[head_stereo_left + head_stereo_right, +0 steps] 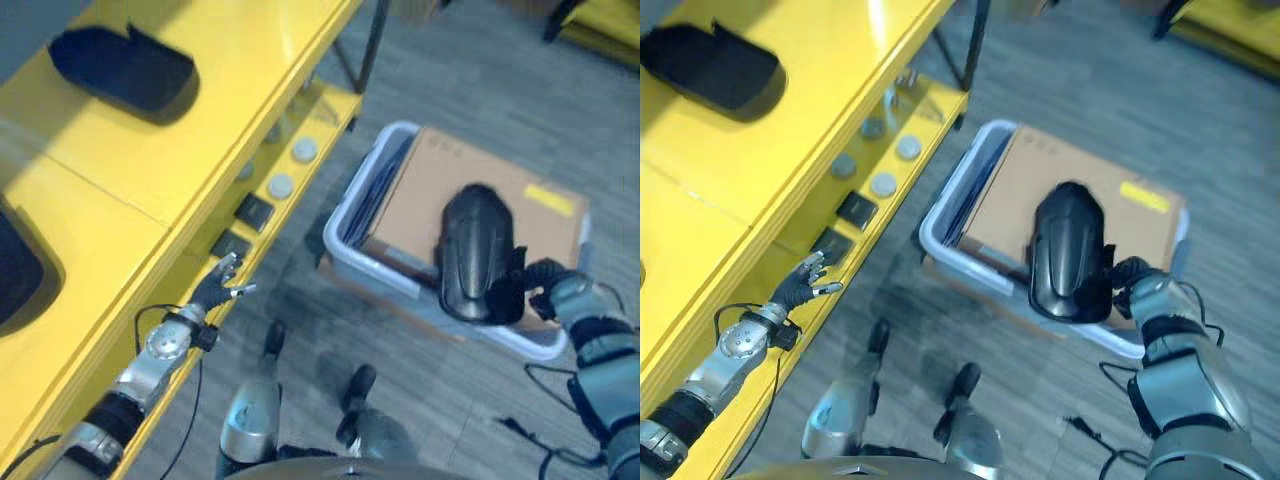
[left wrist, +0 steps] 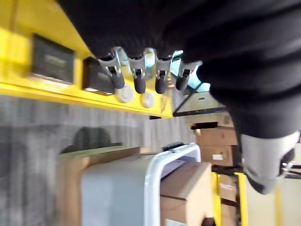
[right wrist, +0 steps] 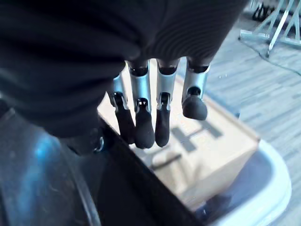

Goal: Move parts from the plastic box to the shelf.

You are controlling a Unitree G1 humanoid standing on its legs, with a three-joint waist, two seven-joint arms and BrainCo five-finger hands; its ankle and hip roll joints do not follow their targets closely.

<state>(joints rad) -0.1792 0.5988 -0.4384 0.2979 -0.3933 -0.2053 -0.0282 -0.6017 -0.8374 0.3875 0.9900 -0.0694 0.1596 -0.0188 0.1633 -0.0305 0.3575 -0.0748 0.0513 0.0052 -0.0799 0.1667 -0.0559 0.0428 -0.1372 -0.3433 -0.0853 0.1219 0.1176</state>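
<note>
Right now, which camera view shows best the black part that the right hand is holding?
The left eye view: the whole black part shows, above the cardboard in the plastic box, gripped by the right hand. The right eye view shows it almost equally. The right wrist view shows just its dark edge close up.

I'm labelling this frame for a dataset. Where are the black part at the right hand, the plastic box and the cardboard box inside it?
black part (image 1: 476,250): left eye view, middle of its glossy shell.
plastic box (image 1: 352,268): left eye view, near-left rim.
cardboard box (image 1: 1010,190): right eye view, bare top face.
</note>
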